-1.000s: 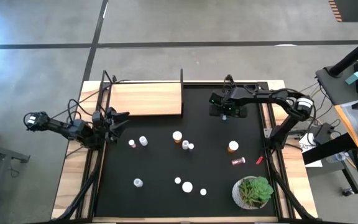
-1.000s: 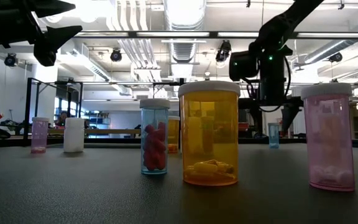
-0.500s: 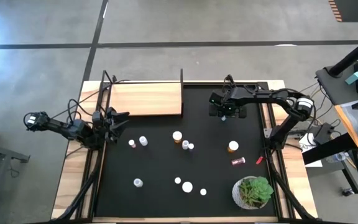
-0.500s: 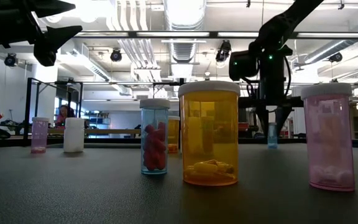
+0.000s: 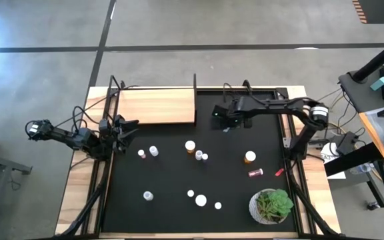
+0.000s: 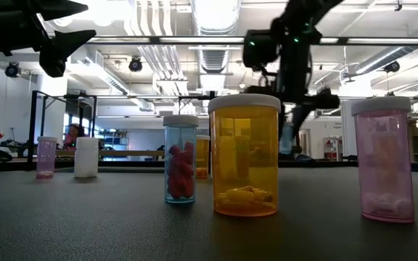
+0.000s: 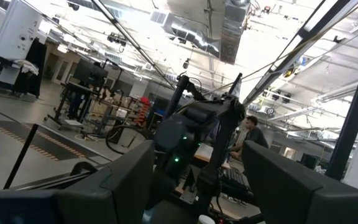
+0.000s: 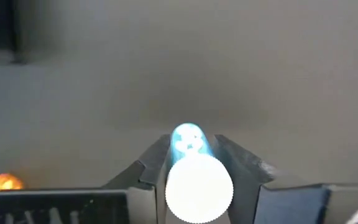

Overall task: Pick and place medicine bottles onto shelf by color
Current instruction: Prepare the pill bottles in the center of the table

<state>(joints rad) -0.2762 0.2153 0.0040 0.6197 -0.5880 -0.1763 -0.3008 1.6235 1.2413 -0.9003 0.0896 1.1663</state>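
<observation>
right arm stretched across the desk's far side, right tool [image 8: 191, 177] clamped on a white-capped blue bottle [image 8: 190, 142] lifted near the shelf [image 5: 155, 107], left tool [image 5: 127, 131] part-open, raised at the desk's left edge

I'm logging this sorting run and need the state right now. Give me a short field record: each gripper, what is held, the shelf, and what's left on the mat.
right gripper: shut on a small blue bottle with a white cap, lifted off the black mat
left gripper: waiting at the mat's left edge, holding nothing
shelf: far left of mat, no bottles on it
bottles on mat: about ten, including an orange bottle
plant: near right corner
</observation>
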